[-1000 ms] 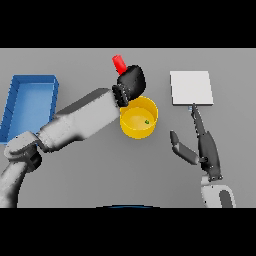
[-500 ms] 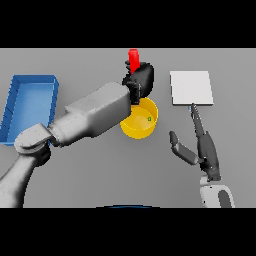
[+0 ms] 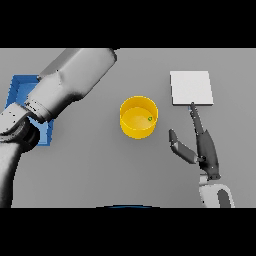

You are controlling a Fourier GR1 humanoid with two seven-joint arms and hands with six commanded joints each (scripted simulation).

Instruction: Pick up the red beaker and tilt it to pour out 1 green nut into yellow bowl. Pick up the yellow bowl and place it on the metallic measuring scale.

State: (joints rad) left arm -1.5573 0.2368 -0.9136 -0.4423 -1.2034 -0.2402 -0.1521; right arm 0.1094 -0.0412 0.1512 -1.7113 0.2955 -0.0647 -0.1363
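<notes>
The yellow bowl stands upright at the table's middle, with one small green nut inside it near its right wall. The metallic scale, a pale square plate, lies to the bowl's upper right. My right hand rests open on the table right of the bowl, its fingers pointing at the scale's front edge and its thumb spread toward the bowl. My left arm crosses the upper left and runs out of the picture's top; its hand and the red beaker do not show.
A blue tray sits at the table's left edge, largely covered by my left arm. Grey table surface lies between the bowl and the scale.
My left arm has swung up and toward the camera, carrying its hand and the red beaker out of view. The bowl stands uncovered. The right hand has not moved.
</notes>
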